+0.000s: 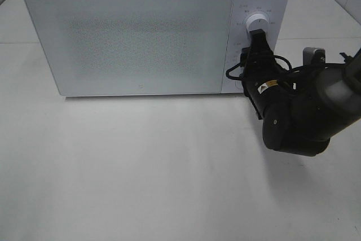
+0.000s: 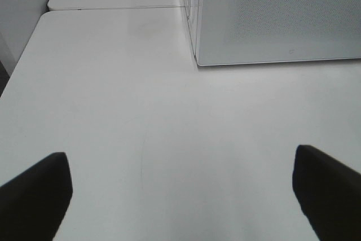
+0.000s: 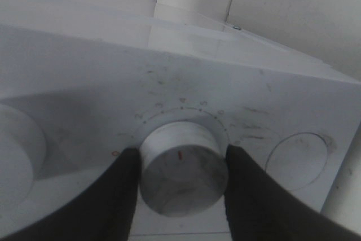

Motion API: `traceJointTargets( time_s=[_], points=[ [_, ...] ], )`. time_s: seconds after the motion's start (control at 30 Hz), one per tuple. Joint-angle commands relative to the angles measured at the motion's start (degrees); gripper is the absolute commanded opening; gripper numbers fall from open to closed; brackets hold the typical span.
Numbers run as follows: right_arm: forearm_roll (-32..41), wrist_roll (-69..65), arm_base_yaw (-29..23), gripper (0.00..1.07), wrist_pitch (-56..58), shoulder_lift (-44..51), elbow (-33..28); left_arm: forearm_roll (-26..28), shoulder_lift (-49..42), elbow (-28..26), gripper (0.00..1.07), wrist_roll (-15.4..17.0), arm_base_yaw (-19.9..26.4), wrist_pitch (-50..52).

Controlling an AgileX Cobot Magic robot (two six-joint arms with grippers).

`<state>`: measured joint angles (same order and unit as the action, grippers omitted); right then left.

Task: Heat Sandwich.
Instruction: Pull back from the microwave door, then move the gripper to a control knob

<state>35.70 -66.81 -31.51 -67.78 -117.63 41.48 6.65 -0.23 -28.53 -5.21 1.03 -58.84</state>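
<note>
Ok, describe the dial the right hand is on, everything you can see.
The dial is a round white knob, plastic by its look, slightly scuffed, with a short red line on its face. It stands out from the control panel of the microwave, partly ringed by small tick marks. The right hand has one dark finger against each side.

Microwave door [image 1: 130, 38] frosted, speckled: inside hidden. Knob [image 3: 181, 176] sides covered by right gripper [image 3: 181, 152] fingers [image 3: 113, 196] closed on it. Marks [image 3: 180, 105] ringed just past fingertips blurred, unreadable. 2nd knob [image 3: 14, 150], outside 1 finger, cut by picture edge. Left gripper [image 2: 180, 156]: only 2 spread tips show, rest cut off. High view: control panel [image 1: 265, 4] behind right fingers hidden.
</note>
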Motion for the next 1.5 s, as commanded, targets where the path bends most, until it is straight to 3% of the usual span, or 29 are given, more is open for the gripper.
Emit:
traceJointTargets(
  time_s=[0.03, 0.53, 1.5],
  points=[
    [-0.17, -7.96, 0.11, 0.12, -9.97, 0.57, 1.09, 0.17, -1.60, 0.23, 1.04, 0.23, 0.17, 0.00],
    [1.72, -28.36, 0.11, 0.14, -9.91, 0.57, 1.09, 0.17, -1.60, 0.23, 1.04, 0.23, 0.17, 0.00],
    [2.06, -24.52, 0.11, 0.22, -9.91, 0.57, 1.09, 0.17, -1.60, 0.23, 1.04, 0.23, 0.17, 0.00]
  ],
)
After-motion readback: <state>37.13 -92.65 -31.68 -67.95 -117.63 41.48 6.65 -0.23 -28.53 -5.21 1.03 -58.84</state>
